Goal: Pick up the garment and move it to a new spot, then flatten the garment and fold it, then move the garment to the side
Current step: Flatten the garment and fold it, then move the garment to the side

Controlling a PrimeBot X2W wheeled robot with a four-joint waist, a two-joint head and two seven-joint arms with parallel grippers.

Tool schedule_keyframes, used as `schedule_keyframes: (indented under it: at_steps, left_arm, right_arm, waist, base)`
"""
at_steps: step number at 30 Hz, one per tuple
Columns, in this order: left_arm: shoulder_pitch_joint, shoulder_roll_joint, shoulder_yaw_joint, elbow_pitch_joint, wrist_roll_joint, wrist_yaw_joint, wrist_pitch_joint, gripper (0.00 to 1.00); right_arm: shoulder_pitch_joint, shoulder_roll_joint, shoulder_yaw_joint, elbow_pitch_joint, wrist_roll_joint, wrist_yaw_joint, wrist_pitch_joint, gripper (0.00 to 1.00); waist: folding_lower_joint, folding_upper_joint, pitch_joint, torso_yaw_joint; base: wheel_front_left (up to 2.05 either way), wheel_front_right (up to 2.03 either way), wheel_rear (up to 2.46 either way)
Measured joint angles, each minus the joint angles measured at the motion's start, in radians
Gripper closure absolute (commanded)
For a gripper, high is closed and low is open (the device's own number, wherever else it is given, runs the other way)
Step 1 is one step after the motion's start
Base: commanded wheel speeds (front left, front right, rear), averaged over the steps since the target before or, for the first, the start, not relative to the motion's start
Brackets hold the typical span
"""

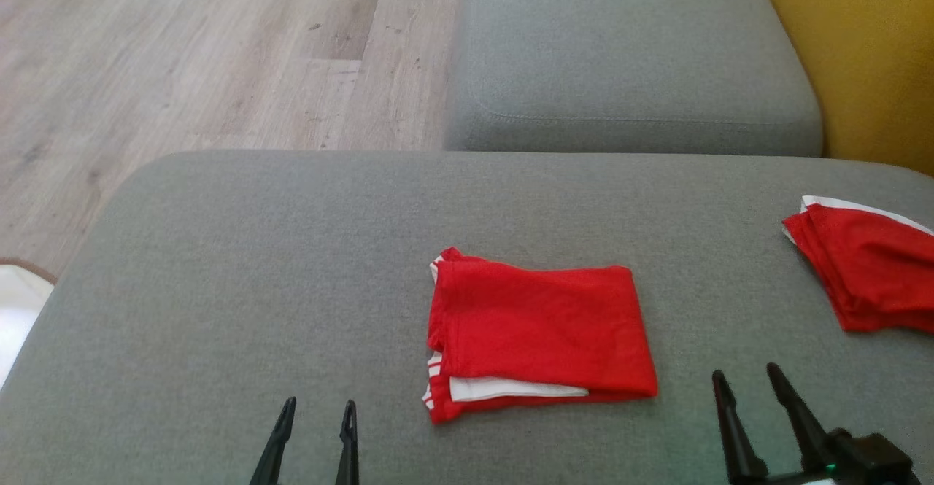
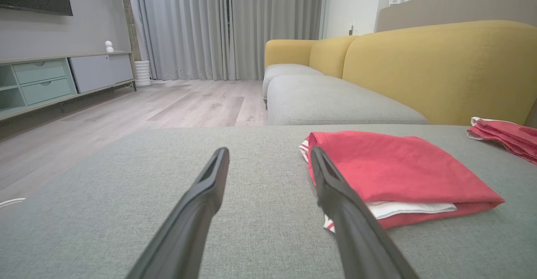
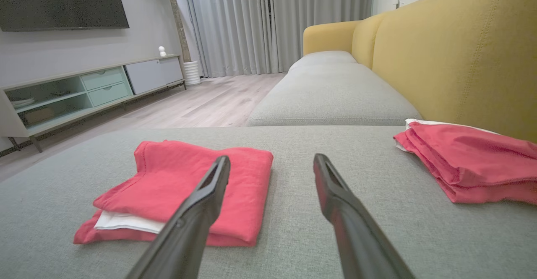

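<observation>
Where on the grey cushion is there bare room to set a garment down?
Widest bare patch: grey cushion left of the folded red garment, ahead of the left gripper. A narrower strip lies between it and the second red garment. Crowded at the right edge.

No text, label, brand, number or sign can be read in any view; the red garment (image 1: pixel 540 324) at the centre of the frame bears only white stripes at its left edge; the dark screen (image 3: pixel 63 2) at upper left is blank.
</observation>
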Motion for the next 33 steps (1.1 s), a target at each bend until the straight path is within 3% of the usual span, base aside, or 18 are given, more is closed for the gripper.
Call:
schedule_keyframes:
  at_steps: [33]
  left_arm:
    - [0.000, -0.030, 0.051, 0.058, 0.019, -0.024, 0.000, 0.00]
  right_arm:
    - [0.003, 0.013, 0.044, 0.024, -0.004, 0.000, 0.000, 0.00]
  waist:
    - [0.0001, 0.0000, -0.011, -0.057]
  base:
    - [0.00, 0.00, 0.00]
